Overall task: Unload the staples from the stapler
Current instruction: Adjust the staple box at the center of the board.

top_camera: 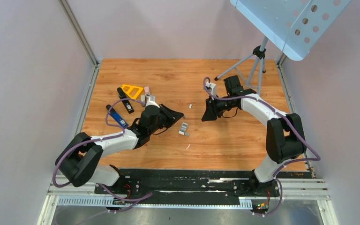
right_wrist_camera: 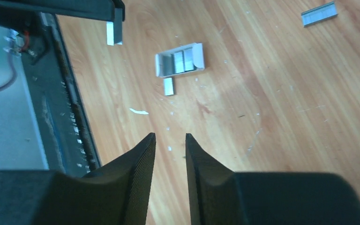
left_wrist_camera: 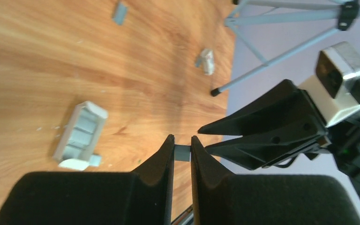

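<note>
Left wrist view shows the left gripper (left_wrist_camera: 183, 140) clamped on a short grey strip of staples (left_wrist_camera: 183, 153), over the wooden counter (left_wrist_camera: 37, 56). In the top view the right gripper (top_camera: 203, 119) faces it from 3 o'clock, near but not touching. Its fingers stand a little apart and nothing is between them. A small white box (top_camera: 183, 129) with more staples lies at 5 o'clock of the left gripper. One loose strip (top_camera: 190, 106) lies between the two grippers, a little toward 12 o'clock. Several small tools (top_camera: 124, 105) lie at 10 o'clock of the left gripper; I cannot tell which one is the stapler.
</note>
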You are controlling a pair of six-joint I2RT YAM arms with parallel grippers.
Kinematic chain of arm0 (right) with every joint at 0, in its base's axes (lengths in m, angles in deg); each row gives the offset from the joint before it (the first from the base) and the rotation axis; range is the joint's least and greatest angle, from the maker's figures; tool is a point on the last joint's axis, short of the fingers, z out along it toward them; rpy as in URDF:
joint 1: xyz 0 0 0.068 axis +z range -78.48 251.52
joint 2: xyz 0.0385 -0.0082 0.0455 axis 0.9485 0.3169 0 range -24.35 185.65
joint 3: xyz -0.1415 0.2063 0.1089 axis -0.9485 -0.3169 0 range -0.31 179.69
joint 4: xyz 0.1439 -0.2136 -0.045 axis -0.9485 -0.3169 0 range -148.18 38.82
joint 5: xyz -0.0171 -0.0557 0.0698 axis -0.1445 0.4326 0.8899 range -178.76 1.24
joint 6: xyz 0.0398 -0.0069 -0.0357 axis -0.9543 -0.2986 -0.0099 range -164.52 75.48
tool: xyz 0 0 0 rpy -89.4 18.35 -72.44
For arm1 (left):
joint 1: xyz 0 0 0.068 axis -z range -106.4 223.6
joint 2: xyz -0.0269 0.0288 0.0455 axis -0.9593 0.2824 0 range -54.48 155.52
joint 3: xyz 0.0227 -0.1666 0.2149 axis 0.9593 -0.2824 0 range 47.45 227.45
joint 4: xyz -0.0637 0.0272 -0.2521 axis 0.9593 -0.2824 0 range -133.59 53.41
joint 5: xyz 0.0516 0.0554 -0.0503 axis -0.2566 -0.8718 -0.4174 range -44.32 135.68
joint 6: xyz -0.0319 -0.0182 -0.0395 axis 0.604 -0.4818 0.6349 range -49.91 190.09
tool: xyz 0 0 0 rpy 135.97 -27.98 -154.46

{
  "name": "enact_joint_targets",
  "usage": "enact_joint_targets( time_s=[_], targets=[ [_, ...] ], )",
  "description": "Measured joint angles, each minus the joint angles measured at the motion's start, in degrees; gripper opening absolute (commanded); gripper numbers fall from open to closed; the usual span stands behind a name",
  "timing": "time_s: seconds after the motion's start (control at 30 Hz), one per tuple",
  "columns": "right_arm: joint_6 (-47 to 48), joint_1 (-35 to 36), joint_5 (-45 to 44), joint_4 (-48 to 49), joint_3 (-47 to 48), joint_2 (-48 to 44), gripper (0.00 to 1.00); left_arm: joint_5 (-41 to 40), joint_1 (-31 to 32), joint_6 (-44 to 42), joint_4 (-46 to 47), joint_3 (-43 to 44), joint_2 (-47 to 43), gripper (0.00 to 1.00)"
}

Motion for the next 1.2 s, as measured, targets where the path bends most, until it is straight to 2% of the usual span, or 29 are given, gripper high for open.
enact_joint_targets(
  time_s=[0.07, 0.17, 0.43, 0.7, 1.2],
  targets=[
    [1.9, 0.8, -1.9, 0.7, 0.0, 0.9, 0.17, -0.9, 0.1, -0.7, -3.8, 0.3, -0.5, 0.00],
    [4.6, 2.7, -4.2, 1.2, 0.2, 3.4, 0.10, -2.6, 0.2, -2.4, -9.7, 0.3, -2.8, 0.00],
    [9.9, 7.9, -9.9, 1.5, 6.6, 14.1, 0.10, -8.7, 0.2, -6.0, -19.7, -0.9, -14.1, 0.00],
    [9.9, 10.9, -14.3, 2.0, 13.1, 20.2, 0.07, -14.0, 0.2, -7.0, -26.4, -5.1, -23.3, 0.00],
    [5.3, 13.0, -14.2, 3.8, 12.9, 22.9, 0.06, -16.0, 0.2, -7.0, -28.9, -7.4, -26.4, 0.00]
  ],
)
